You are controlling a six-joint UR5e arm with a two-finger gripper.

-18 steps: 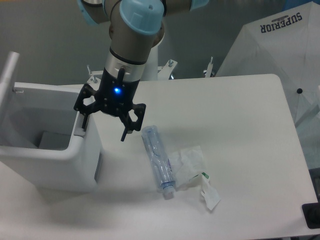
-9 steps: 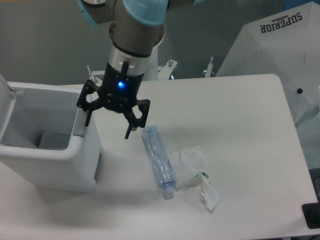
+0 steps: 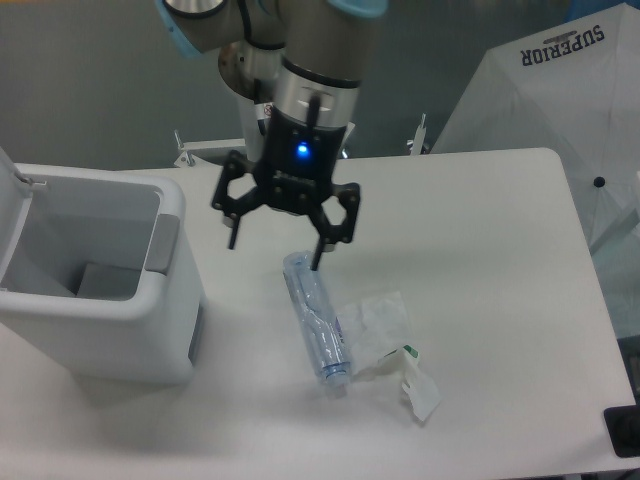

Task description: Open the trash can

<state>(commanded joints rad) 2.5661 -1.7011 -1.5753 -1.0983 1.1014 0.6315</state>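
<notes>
- Currently the trash can (image 3: 95, 330) sits at the left edge of the tabletop (image 3: 480, 260), its lid (image 3: 8, 180) raised upright at the far left, inside visible and open to view
- Grey push tab (image 3: 163, 243) shows on the can's right rim
- Gripper (image 3: 275, 245) hangs over the tabletop's middle, right of the can and apart from it; fingers (image 3: 319, 250) spread wide, nothing between them; blue light lit on the gripper body
- Clear plastic bottle (image 3: 315, 320) lies on its side just below the gripper, cap end pointing toward the near edge
- Crumpled clear wrapper (image 3: 380, 330) touches the bottle's right side; a small paper piece (image 3: 420, 390) lies just beyond it toward the near edge
- White umbrella (image 3: 560, 90) marked SUPERIOR stands off the far right corner
</notes>
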